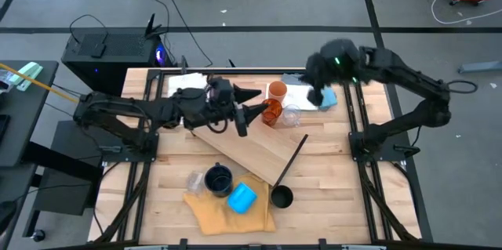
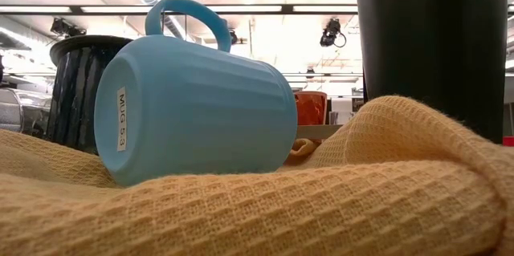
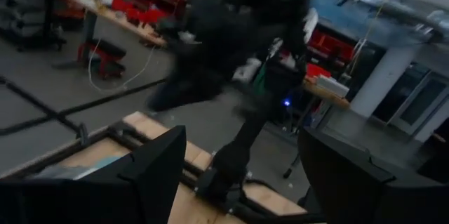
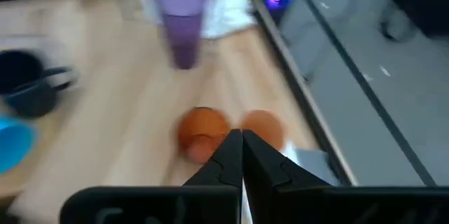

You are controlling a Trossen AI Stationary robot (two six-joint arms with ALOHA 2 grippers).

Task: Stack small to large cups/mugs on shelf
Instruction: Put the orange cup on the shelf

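So, taking the shelf [image 1: 247, 150] as my landmark: it's lying flat and skewed on the worktop [image 1: 329, 203], long axis running diagonally from the far-left end down to the near-right end, where 1 black rod [image 1: 290, 158] sticks out.

My left claw [image 1: 245, 114] hovers over the shelf's far-left end, fingers spread wide with nothing between them, pointing toward the amber ribbed cup [image 1: 271, 112]. That one stands upright just off the shelf's far edge, with the light orange cup [image 1: 277, 90] right behind it and a clear glass [image 1: 292, 115] beside it.

On the shelf's near side, on a yellow cloth [image 1: 227, 212]: the navy mug [image 1: 219, 179] upright, the bright blue mug [image 1: 241, 198] tipped on its side, handle up, base facing the low camera, and the black cup [image 1: 281, 197] by the rod's tip.

My right claw [image 1: 317, 98] hangs beyond the shelf's far-right side, pinched closed, empty.

My guess: nothing's stacked yet, I'm still at picking the 1st cup. Next the right claw needs to open, drop to the light orange cup and close on it.
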